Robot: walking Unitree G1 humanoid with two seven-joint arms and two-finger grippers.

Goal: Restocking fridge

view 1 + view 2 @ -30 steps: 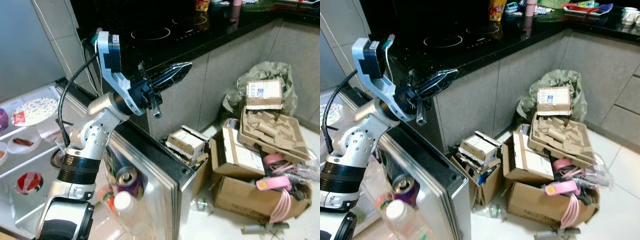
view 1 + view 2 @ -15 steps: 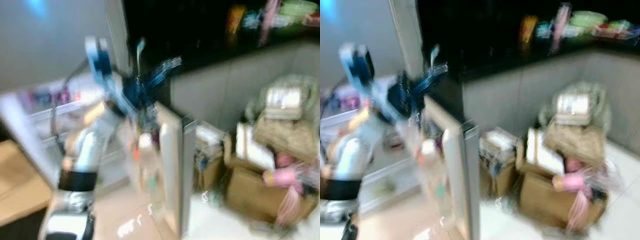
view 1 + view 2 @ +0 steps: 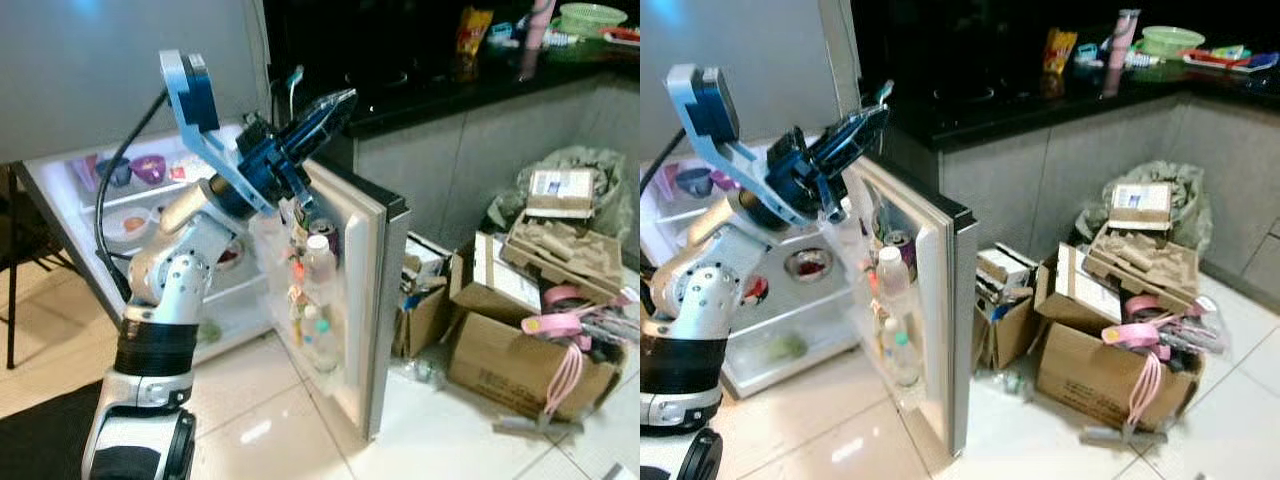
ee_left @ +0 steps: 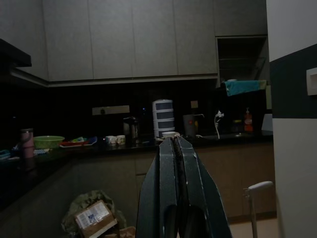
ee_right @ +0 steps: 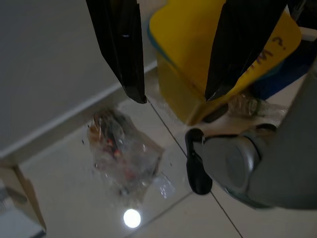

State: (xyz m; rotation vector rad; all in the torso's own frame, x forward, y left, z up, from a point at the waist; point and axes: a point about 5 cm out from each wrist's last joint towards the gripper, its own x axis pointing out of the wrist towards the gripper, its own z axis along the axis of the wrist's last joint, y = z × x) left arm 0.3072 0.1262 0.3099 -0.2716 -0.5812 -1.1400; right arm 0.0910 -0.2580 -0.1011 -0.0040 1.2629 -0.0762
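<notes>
The left claw (image 3: 325, 108), pressed closed and empty, is raised above the open fridge door (image 3: 360, 290) at 12 o'clock. The right claw (image 5: 173, 54) hangs parted, holding nothing. Swinging down carelessly could topple the door-shelf bottles (image 3: 318, 262).

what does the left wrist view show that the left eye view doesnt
Left wrist view: wall cabinets, a white stacked container, a teal cloth and the left gripper's fingers pressed shut.

Left eye view: the open fridge, its door holding bottles, and boxes on the floor.

Both: the left gripper, the dark counter, the green bowl and the labelled box.
</notes>
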